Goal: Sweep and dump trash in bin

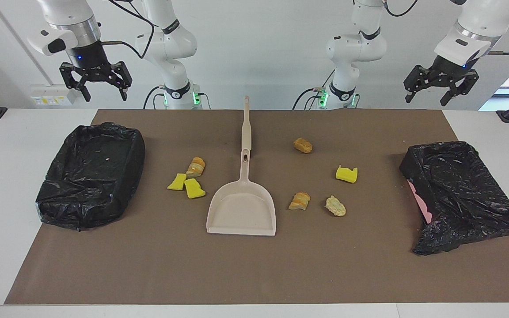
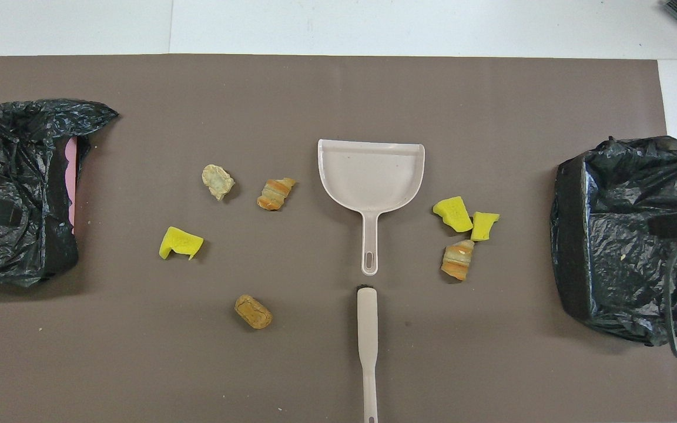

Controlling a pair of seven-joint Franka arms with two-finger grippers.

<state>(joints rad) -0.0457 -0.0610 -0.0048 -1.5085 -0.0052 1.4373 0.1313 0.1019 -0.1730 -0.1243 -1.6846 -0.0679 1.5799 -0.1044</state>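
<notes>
Several trash scraps lie on the brown mat. Two yellow sponge chunks [image 1: 176, 182] [image 1: 194, 189] and a bread piece [image 1: 195, 167] lie together toward the right arm's end. A tan bread piece [image 1: 302, 145], a yellow chunk [image 1: 346, 174], a striped bread piece [image 1: 299, 201] and a pale piece [image 1: 335, 206] lie toward the left arm's end. The beige dustpan [image 1: 242, 207] [image 2: 371, 173] lies mid-mat, with the brush [image 1: 246, 128] [image 2: 367, 335] nearer to the robots. My right gripper [image 1: 94, 88] and left gripper [image 1: 433, 90] hang open and empty, high above the table's edge.
A bin lined with a black bag [image 1: 91, 174] [image 2: 626, 235] stands at the right arm's end. A second black-bagged bin [image 1: 457, 194] [image 2: 9, 188], showing some pink, stands at the left arm's end. White table surrounds the mat [image 1: 254, 274].
</notes>
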